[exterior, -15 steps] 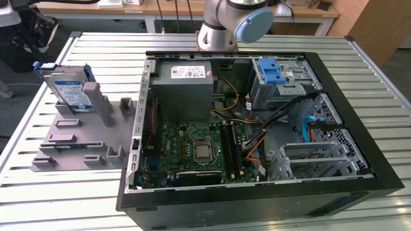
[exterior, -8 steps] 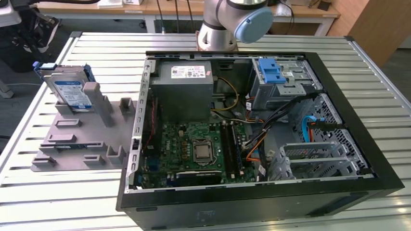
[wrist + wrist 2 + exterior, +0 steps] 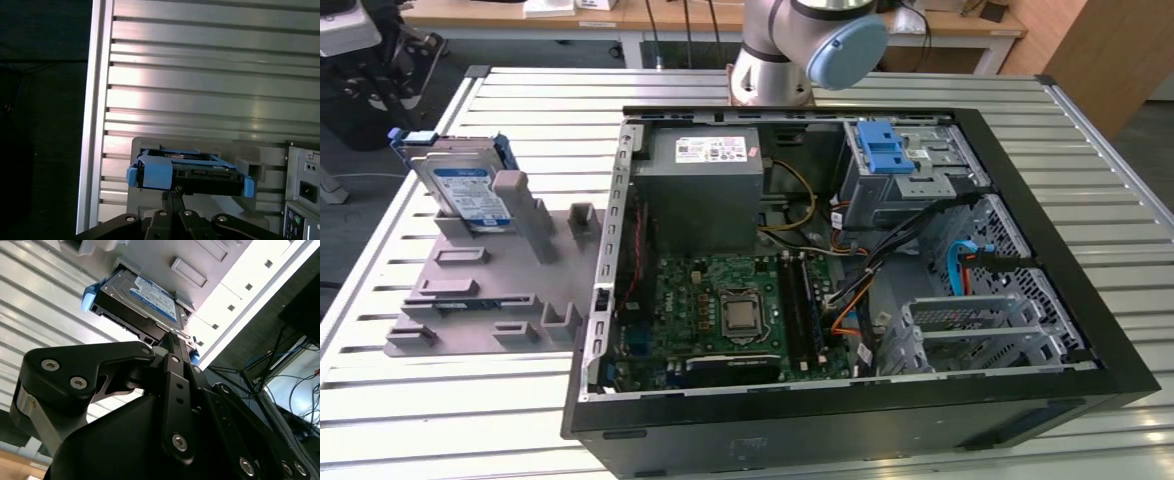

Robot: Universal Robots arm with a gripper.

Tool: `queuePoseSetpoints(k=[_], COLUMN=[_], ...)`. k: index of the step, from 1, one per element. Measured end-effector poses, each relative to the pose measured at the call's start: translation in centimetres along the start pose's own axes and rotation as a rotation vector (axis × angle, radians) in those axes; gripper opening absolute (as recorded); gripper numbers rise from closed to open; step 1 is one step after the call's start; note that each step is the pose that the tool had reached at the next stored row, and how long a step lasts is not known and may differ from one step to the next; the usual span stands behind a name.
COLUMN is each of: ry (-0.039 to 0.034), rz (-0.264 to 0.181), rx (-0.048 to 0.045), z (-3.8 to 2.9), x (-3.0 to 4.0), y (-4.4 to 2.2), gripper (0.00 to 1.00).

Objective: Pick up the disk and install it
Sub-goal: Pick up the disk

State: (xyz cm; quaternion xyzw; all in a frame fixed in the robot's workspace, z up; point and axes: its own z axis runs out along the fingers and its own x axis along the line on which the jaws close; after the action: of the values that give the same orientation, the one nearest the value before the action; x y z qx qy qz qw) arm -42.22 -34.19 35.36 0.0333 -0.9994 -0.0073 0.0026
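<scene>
Aluminium slatted table (image 3: 440, 420) bears a grey fixture (image 3: 467, 290) holding the disk (image 3: 464, 190) upright.

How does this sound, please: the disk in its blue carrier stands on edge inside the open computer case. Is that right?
Not inside. The exterior view shows the disk in its blue carrier standing on edge in the grey holder beside the open computer case.
</scene>
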Motion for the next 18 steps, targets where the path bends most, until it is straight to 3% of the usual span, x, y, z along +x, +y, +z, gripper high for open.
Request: queuePoseSetpoints(k=[10, 18], ry=[0.0021, 0.0024], rz=[-0.147, -0.161], rx=[0.0007, 0.0007], z=[0.01, 0.01], x=[0.00, 0.00], y=[0.00, 0.00], gripper=[0.11, 0.11])
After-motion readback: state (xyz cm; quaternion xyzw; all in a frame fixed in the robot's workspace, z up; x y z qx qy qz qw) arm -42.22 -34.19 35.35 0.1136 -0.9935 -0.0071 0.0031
